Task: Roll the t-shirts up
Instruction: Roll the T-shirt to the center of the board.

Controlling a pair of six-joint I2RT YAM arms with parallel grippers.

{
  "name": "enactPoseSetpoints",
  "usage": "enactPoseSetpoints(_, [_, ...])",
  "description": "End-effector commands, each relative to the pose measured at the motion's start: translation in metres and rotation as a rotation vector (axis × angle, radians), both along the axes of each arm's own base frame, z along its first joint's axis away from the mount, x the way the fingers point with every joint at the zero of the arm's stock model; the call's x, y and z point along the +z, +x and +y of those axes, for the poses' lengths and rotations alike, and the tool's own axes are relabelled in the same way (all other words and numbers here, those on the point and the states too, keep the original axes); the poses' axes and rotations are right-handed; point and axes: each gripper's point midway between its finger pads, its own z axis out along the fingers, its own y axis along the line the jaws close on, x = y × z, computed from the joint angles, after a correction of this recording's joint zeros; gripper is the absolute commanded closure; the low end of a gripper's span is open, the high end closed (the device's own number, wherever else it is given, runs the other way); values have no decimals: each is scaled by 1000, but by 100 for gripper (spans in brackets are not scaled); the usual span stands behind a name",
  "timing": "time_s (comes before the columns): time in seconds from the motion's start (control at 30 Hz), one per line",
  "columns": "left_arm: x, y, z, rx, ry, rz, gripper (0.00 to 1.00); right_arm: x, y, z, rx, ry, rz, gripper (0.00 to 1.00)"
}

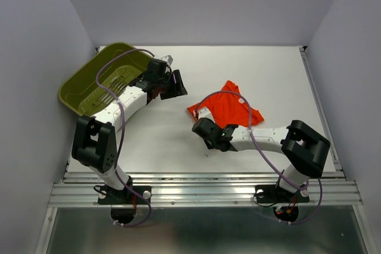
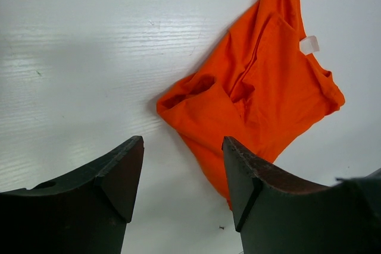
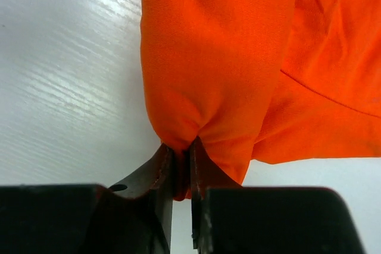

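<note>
Closest to me, both arms sat bolted on the metal rail [image 1: 208, 190] at the near edge of the white surface [image 1: 161, 147]. The right arm [image 1: 268, 138] reached low and leftward across the near half of the surface. On its wrist camera I saw the right jaws clenched on a bunched fold of the t-shirt [image 3: 220, 57], the cloth gathered into a tight pucker between the two tips, with only a thin slit left between them. From above, that pinch was at the near-left corner of the t-shirt [image 1: 229, 105], which lay crumpled and wrinkled a little right of the surface's centre, spread away from the jaws toward the far right. Further out, the left arm [image 1: 119, 105] arched up and over toward the middle. Its left jaws were released, standing apart with nothing between them, held above bare surface to the left of the garment and not touching it. On the left wrist camera, the t-shirt [image 2: 256, 99] lay ahead and to the right of those open tips, with a small white tag [image 2: 309, 44] showing near its far edge. Farthest away, at the far-left corner, the olive-green slotted basket [image 1: 77, 90] was standing upright, its opening facing up, close behind the left arm's wrist.
</note>
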Motion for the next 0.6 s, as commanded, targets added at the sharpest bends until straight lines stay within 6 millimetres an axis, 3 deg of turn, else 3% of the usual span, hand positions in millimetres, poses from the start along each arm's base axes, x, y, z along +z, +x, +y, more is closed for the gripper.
enactPoseSetpoints(0.0, [20,-7,-1,-20,-37,-51,32,-12,-5,1,-26,27,14,97])
enactPoseSetpoints(0.27, [2,-29,-11,-80,-55,-13,14,11,-15,28,56,203,35,99])
enactPoseSetpoints(0.4, [-10,-42,-17,-117,-75,8,12,22,-20,38,86,281,39,99])
enactPoseSetpoints(0.57, [-20,-54,-28,-159,-129,24,12,28,-15,37,70,355,68,99])
